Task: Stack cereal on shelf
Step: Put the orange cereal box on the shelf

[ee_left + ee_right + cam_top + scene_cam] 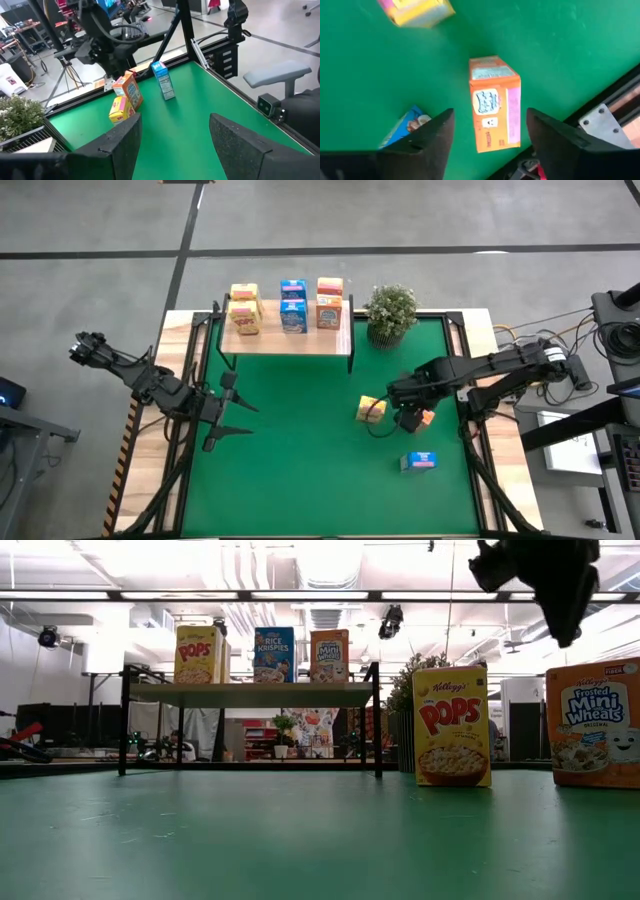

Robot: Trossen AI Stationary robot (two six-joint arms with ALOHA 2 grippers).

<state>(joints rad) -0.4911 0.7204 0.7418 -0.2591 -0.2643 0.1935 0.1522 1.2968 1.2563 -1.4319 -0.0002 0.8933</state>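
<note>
Jaws spread wide on your right gripper (487, 135), and it's hovering directly over the orange Frosted Mini-Wheats box (494, 104), which is standing upright on the green table (300, 450) near the right edge. Just beside it, toward the middle, you're seeing the yellow Corn Pops box (370, 409) also upright; the blue box (419, 461) is standing nearer the front edge. Your left gripper (228, 412) is waiting by the left edge, jaws open and holding nothing. On the shelf (288, 340) at the back edge, six cereal boxes are sitting in yellow, blue and orange pairs, with the potted plant (390, 313) beside the shelf's right end.
</note>
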